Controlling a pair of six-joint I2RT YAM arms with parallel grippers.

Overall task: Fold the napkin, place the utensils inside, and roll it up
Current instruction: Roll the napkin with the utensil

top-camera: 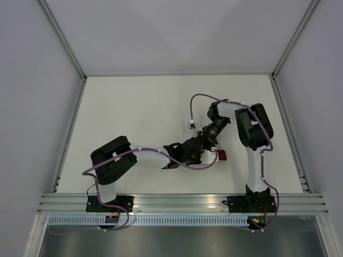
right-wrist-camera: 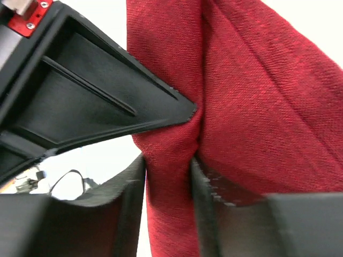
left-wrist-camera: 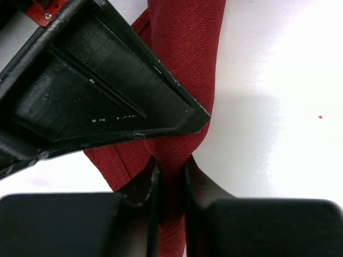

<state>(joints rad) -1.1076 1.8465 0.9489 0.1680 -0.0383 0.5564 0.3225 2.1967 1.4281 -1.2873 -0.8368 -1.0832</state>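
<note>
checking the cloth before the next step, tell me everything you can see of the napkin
The napkin is dark red woven cloth, thin and soft, gathered into a narrow bundle with long creased folds. It sits mid-table over the white table, mostly hidden by the arms in the top view. The left gripper pinches a fold, and the right gripper is opening around the cloth.

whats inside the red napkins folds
Only red cloth shows. The napkin is bunched, pinched in the jaws of the left gripper, with the right gripper opening around it; whatever its folds wrap is covered.
</note>
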